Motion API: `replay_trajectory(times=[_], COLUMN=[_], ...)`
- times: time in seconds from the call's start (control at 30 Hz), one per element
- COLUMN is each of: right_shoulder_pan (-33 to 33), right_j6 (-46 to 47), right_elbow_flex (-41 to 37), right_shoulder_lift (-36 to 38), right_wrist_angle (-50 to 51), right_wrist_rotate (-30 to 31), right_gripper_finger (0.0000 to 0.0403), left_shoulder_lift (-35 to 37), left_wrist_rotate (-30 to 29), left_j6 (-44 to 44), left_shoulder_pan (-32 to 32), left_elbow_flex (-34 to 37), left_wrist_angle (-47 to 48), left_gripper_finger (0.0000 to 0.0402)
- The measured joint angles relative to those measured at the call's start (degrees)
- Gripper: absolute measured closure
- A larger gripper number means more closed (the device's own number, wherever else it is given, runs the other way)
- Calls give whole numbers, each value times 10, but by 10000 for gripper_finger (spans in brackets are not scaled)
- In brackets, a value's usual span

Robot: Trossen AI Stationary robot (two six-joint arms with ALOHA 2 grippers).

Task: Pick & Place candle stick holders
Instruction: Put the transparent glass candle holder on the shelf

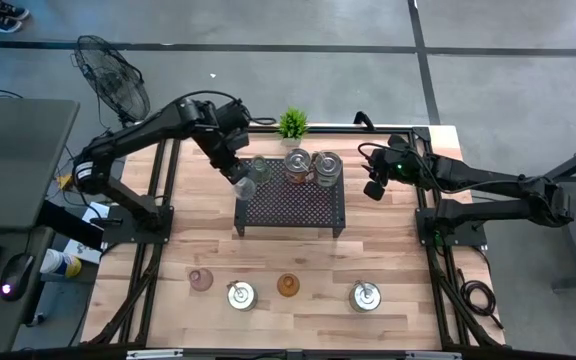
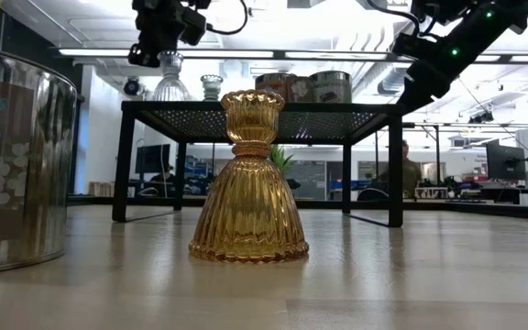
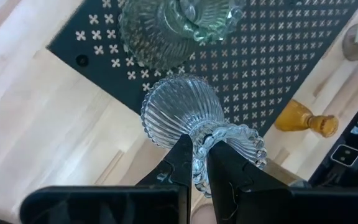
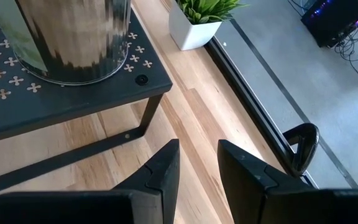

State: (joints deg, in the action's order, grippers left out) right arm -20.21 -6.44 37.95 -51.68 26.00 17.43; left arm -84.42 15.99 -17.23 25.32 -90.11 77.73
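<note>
My left gripper (image 1: pixel 240 180) is shut on a clear ribbed glass candle stick holder (image 3: pixel 179 112), over the middle of the left edge of the black perforated rack (image 1: pixel 290 203). A greenish glass holder (image 1: pixel 259 168) and two shiny metal ones (image 1: pixel 296 165) (image 1: pixel 326 167) stand on the rack's far part. On the table's near side stand a pink holder (image 1: pixel 200 280), a silver one (image 1: pixel 240 295), an amber one (image 2: pixel 248 179) and another silver one (image 1: pixel 365 296). My right gripper (image 4: pixel 197 162) waits open and holds nothing, beside the rack's right edge. My left gripper pinches the clear holder between its two fingers (image 3: pixel 180 155) at its narrow upper end, by the beaded rim (image 3: pixel 244 138). The fingers come from above, slanting down. The bell-shaped foot (image 2: pixel 170 89) hangs below them at the rack's top; whether it touches the rack, I cannot tell.
A small green potted plant (image 1: pixel 291 123) stands behind the rack at the table's far edge. Bare wood lies between the rack and the near row of holders. A fan (image 1: pixel 113 75) stands on the floor beyond the table's far left corner.
</note>
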Motion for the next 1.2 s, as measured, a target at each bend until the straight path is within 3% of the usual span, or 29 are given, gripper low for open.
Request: replay_trajectory(times=[0.77,1.2], right_shoulder_pan=[0,0], right_j6=[0,0], right_elbow_flex=[0,0], right_shoulder_lift=[0,0], right_wrist_angle=[10,13], right_wrist_rotate=[-4,-8], right_gripper_finger=[302,302], left_shoulder_lift=[-22,-26], left_wrist_rotate=[24,-11], left_j6=[-28,-41], left_shoulder_pan=[-25,-40], left_elbow_flex=[0,0], left_wrist_angle=[-17,-35], left_gripper_finger=[380,380])
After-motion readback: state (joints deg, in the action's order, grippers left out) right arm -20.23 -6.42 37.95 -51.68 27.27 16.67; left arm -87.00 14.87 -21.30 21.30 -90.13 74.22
